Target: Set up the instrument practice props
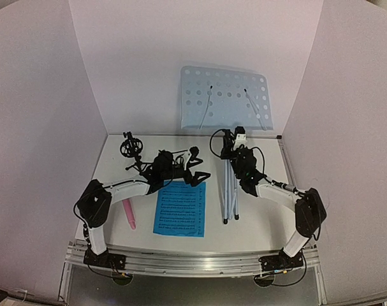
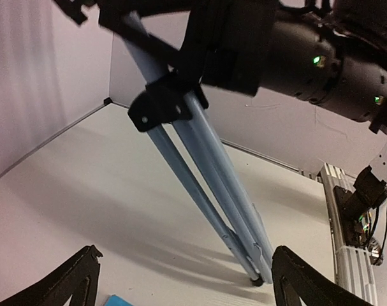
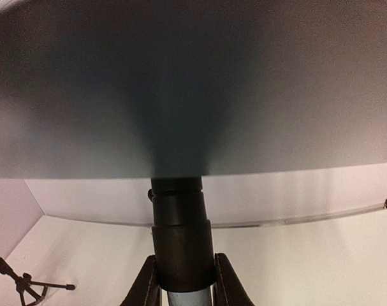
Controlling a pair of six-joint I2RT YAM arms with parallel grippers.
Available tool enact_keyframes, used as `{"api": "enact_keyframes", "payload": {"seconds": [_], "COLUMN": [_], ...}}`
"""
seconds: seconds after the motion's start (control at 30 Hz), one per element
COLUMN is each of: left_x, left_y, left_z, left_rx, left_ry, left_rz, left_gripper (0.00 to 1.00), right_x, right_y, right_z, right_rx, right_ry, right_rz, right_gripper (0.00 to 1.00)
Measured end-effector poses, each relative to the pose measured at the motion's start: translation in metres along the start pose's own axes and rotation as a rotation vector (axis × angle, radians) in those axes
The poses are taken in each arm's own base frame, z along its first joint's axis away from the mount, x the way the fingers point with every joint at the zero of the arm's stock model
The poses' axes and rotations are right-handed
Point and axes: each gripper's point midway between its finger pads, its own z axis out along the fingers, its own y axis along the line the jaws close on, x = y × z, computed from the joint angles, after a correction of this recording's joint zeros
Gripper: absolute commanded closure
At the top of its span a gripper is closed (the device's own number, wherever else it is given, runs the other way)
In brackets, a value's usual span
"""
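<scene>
Since the music stand [image 1: 229, 185] has its silver legs [image 2: 212, 172] bunched close together, with the feet resting on the table [image 1: 257, 217] just beside the blue sheet music [image 1: 180, 208], treat it as something that cannot stand on its own yet. Its pale perforated desk [image 1: 224, 99] is up at the back, well above the tabletop, so the weight sits high.

Your right gripper [image 3: 183, 280] is closed narrowly on the black collar [image 3: 180, 236] just under the desk, one finger on each side. That grip looks like the only thing holding the stand up, so hold it firm and don't loosen it until the legs are spread.

Your left gripper [image 2: 187, 268] is wide open and holds nothing. Its fingers [image 2: 78, 280] are low over the table and point at the lower end of the legs, near them but not touching.

The step in hand, I judge, is to spread those legs. Bring the left gripper in on one leg only, low down near its foot. Draw it outward slowly while the right steadies the pole above, because catching two legs at once would likely drag the whole stand. Watch the corner of the sheet music under the left fingers so you don't scuff it.

Leave alone the pink recorder [image 1: 128, 213] by the left arm's base and the small black mic tripod [image 1: 131, 150] at the back left. Both lie well apart from the stand.
</scene>
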Motion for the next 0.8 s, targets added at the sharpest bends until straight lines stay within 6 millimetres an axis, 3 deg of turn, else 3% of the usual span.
{"api": "enact_keyframes", "payload": {"seconds": [0.2,0.4,0.57,0.7,0.8], "left_x": [0.014,0.002,-0.008,-0.004,0.000], "left_y": [0.002,-0.008,-0.001,0.010,0.015], "left_z": [0.029,0.052,0.076,0.090,0.092], "left_rx": [0.075,0.121,0.078,0.015,-0.010], "left_ry": [-0.015,-0.078,-0.128,-0.141,-0.142], "left_rz": [-0.004,0.071,0.121,0.151,0.172], "left_gripper": [0.02,0.05,0.25,0.36,0.50], "right_x": [-0.042,-0.072,-0.076,-0.072,-0.071], "right_y": [0.011,0.015,0.017,0.019,0.019], "right_z": [-0.004,-0.010,-0.012,-0.012,-0.013], "right_rx": [-0.050,-0.068,-0.069,-0.064,-0.060], "right_ry": [-0.168,-0.305,-0.333,-0.328,-0.329], "right_rz": [0.024,0.045,0.022,-0.028,-0.061], "right_gripper": [1.00,1.00,1.00,1.00,1.00]}}
